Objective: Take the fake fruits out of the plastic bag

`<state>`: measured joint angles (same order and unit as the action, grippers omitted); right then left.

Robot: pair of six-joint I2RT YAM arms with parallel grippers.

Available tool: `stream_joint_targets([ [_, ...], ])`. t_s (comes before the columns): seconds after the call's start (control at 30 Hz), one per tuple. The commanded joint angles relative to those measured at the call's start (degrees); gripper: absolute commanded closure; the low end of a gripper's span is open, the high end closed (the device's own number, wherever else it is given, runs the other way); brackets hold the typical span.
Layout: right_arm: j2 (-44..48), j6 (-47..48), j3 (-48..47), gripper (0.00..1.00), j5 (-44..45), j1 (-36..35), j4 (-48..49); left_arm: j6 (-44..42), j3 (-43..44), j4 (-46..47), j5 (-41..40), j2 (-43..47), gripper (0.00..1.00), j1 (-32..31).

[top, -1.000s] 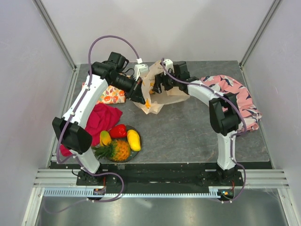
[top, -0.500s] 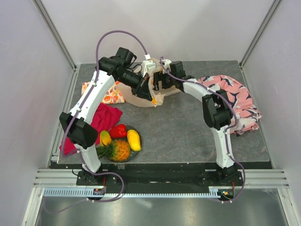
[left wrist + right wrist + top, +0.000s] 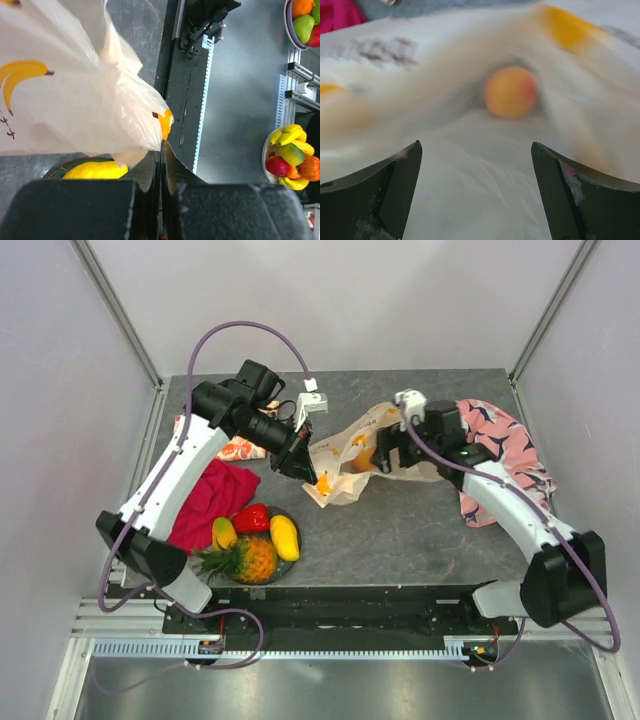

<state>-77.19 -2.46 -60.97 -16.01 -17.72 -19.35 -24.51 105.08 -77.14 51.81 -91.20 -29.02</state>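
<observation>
1. The plastic bag is showing as thin, crinkly, half-translucent cream film with a faint sheen
2. The fake fruits are gleaming like glossy moulded plastic
3. The table is looking matt, dark grey and mottled like stone
4. The red cloth and the pink patterned cloth are lying soft, matt and creased
5. The fingers of the left gripper are looking black, matt and grainy

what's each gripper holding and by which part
The left gripper is shut on the plastic bag, pinching a crumpled corner of it. The right gripper is open and holds nothing.
</observation>
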Motion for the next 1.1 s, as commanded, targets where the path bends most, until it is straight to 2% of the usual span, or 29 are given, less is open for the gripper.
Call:
stream_joint_targets([
  [0.0,-9.54,3.69,-1.69,0.02,-2.01,-3.91,2.48,-3.79,3.11,-3.54,1.10,-9.50,0.98,-0.16],
  [0.13,-17.54,5.09,-6.44,0.02,-1.39,-4.26,1.78,-6.59,3.74,-1.61,-1.52,-12.69,0.98,-0.69],
  [0.43,-21.16,5.97,-8.90,0.02,4.66,-6.10,3.97,-5.73,-6.37,5.33,-4.09,-10.32,0.98,-0.60],
  [0.6,-24.92,6.06,-12.50,0.02,8.71,-6.72,3.97,-5.55,-6.55,5.25,-3.39,-10.75,0.98,-0.60],
  [0.7,-28.79,6.24,-17.15,0.02,11.52,-7.33,3.89,-5.72,-4.98,4.99,-2.60,-12.24,0.98,-0.60],
  [0.9,-45.11,6.59,-32.96,0.02,11.44,-8.04,3.71,-6.60,-0.67,2.97,0.39,-16.81,0.98,-0.60],
  [1.03,-54.63,7.81,-45.89,0.02,4.87,-7.95,4.49,-6.51,1.18,2.17,1.27,-18.57,0.99,-0.60],
  [1.07,-55.87,8.95,-47.30,0.09,3.63,-7.95,4.24,-6.43,1.62,2.17,1.36,-18.75,0.98,-0.60],
])
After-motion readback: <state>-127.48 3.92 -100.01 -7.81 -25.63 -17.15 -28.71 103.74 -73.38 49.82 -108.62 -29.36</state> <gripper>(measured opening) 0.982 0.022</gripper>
